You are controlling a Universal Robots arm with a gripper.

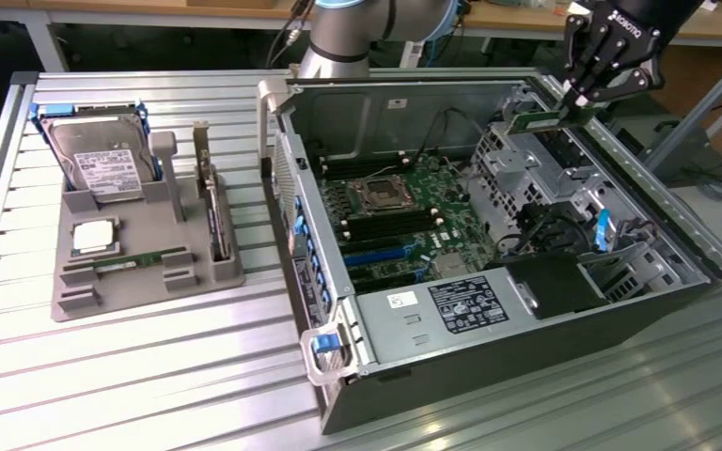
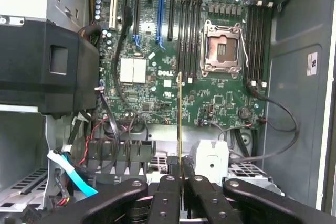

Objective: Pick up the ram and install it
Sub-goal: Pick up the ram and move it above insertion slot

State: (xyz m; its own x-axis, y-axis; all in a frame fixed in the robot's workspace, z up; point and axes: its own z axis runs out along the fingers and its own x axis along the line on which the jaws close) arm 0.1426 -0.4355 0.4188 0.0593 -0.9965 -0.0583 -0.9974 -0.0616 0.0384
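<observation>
One ram (image 1: 540, 119), a thin flat green stick, sat pinched edge-on in my black gripper (image 1: 574, 105), which was closed almost fully on it, above the open metal case (image 1: 386, 108) and its one green motherboard (image 2: 157, 98). On the ribbed bench (image 1: 148, 385), one grey moulded tray (image 1: 148, 287) carried one silver hard drive (image 1: 104, 160) and one square processor (image 1: 95, 237).

Robotics lab, set up as a PC-assembly test cell.
Industrial robot arm (image 1: 342, 47) stands at the far edge of a slatted aluminium table (image 1: 148, 376); opened computer case (image 1: 499, 376) lies on its side, motherboard (image 1: 399, 211) exposed; grey fixture tray (image 1: 123, 287) beside it racks a hard drive (image 1: 101, 160), a processor (image 1: 95, 237) and other boards; aluminium profile frame (image 1: 706, 103) at the exterior view's right; wooden workbenches (image 1: 499, 21) behind.
</observation>
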